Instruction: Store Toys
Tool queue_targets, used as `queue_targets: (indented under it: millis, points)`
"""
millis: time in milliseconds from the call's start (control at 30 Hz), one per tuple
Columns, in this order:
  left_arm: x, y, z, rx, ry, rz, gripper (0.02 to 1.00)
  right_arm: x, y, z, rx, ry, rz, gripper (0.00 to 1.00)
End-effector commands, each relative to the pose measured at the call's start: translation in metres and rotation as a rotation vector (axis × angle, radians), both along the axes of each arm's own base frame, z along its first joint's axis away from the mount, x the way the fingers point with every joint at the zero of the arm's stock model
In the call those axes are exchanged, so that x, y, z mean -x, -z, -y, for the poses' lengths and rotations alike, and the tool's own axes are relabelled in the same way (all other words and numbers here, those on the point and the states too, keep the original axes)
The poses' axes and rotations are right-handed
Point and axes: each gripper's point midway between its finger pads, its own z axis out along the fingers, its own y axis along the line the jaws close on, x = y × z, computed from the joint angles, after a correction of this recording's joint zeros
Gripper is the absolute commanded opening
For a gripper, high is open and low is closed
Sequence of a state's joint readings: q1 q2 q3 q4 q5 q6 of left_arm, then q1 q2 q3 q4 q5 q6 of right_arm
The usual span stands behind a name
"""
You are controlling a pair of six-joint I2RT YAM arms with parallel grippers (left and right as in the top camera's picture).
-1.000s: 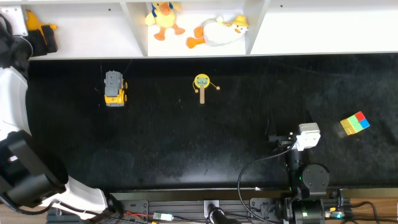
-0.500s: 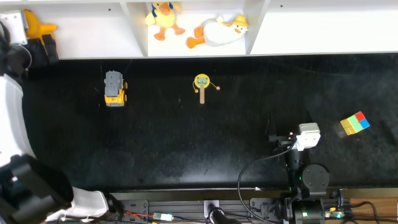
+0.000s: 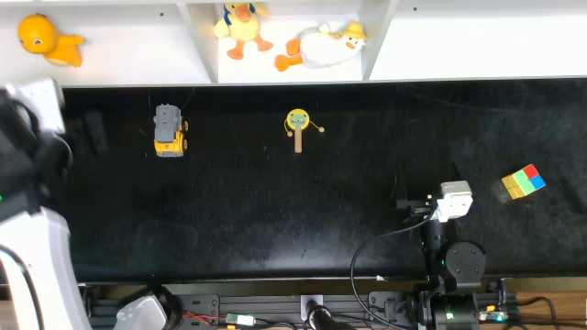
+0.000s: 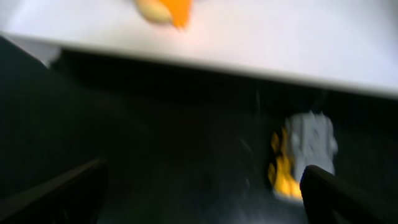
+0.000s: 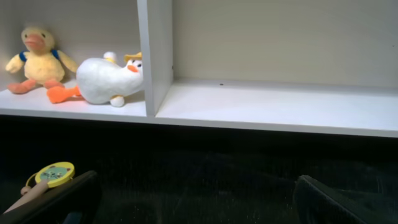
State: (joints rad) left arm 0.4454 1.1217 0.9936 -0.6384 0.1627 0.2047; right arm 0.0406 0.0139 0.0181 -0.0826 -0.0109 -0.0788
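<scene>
An orange toy duck (image 3: 48, 38) lies in the left compartment of the white shelf (image 3: 138, 64), with nothing touching it; it also shows at the shelf edge (image 4: 165, 9). My left gripper (image 4: 202, 199) is open and empty over the black mat, in front of that compartment. A grey and yellow toy truck (image 3: 169, 130) (image 4: 305, 155) stands on the mat to its right. A yellow-green rattle (image 3: 298, 124) (image 5: 46, 177) lies mid-mat. A coloured cube (image 3: 524, 181) sits at the right. My right gripper (image 5: 199, 205) is open and empty, high over the mat, facing the shelf.
A yellow plush duck (image 3: 243, 23) (image 5: 34, 59) and a white plush goose (image 3: 321, 46) (image 5: 109, 81) lie in the middle compartment. The right compartment (image 5: 280, 102) holds nothing. The right arm (image 3: 454, 200) stands near the mat's front edge. Cables run along the front.
My left gripper has let go of the orange duck in the left compartment and drawn back from the shelf over the mat. The right arm has kept still.
</scene>
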Motion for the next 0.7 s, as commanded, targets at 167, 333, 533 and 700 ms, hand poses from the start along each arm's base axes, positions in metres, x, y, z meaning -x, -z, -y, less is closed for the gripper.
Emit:
queue_targets:
  millis: [167,333,533,700]
  points:
    - [0.023,0.049,0.072,0.098,0.160,-0.066,0.998,0.000,0.003,0.001,-0.001,0.008,0.001,0.996]
    - [0.017,0.066,0.098,0.137,0.211,-0.110,0.998,0.000,0.003,0.001,-0.001,0.008,0.001,0.996]
    - [0.005,0.088,0.111,0.207,0.240,-0.164,0.998,0.000,0.003,0.001,-0.001,0.008,0.001,0.993]
    - [-0.004,0.110,0.109,0.232,0.221,-0.213,0.998,0.000,0.003,0.001,-0.001,0.008,0.001,0.993]
